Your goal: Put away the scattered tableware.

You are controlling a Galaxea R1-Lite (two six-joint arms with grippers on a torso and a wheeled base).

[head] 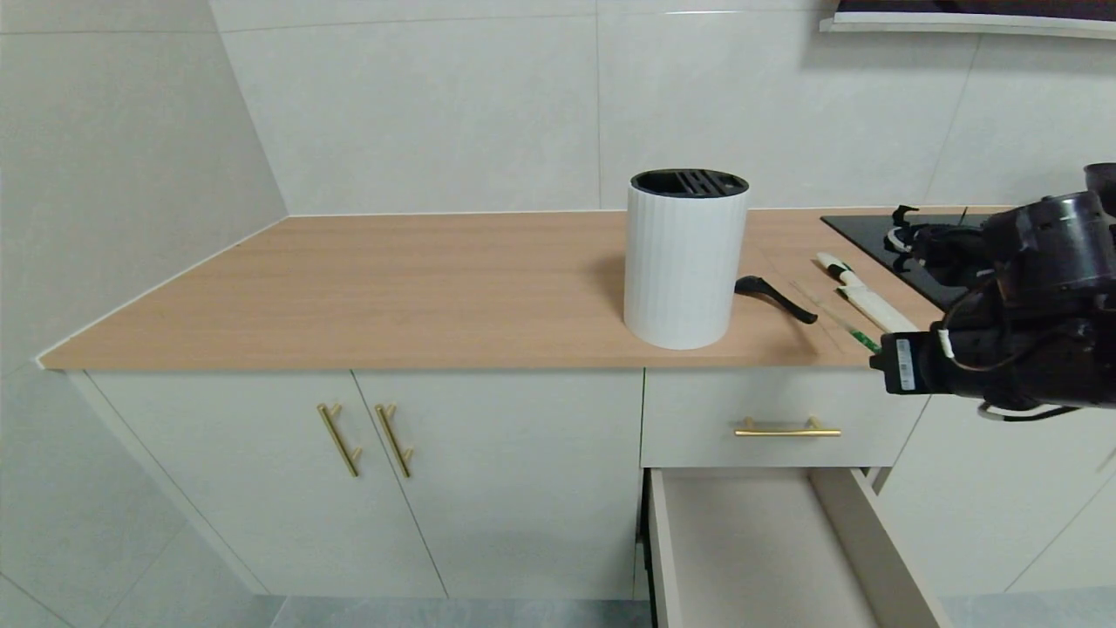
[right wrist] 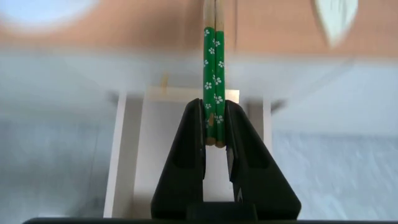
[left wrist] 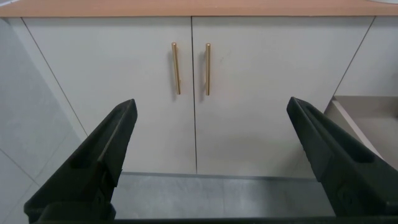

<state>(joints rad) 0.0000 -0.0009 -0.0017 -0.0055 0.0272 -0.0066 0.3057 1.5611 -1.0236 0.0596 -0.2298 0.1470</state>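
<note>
My right gripper (right wrist: 215, 134) is shut on the green, flower-patterned ends of a pair of chopsticks (right wrist: 213, 81). The chopsticks (head: 839, 317) lie slanted over the wooden counter's front right edge, with my right arm (head: 1003, 349) just beyond that edge. A black spoon (head: 776, 297) lies on the counter between the chopsticks and a white ribbed holder (head: 686, 262) with a black slotted top, and a white utensil lies to the right of the chopsticks. My left gripper (left wrist: 211, 162) hangs open and empty in front of the lower cabinet doors (left wrist: 193, 93).
An open, empty drawer (head: 750, 549) juts out below the counter's right part, under a shut drawer with a gold handle (head: 787, 428). A black cooktop (head: 881, 237) lies at the far right. The counter (head: 392, 288) left of the holder is bare wood.
</note>
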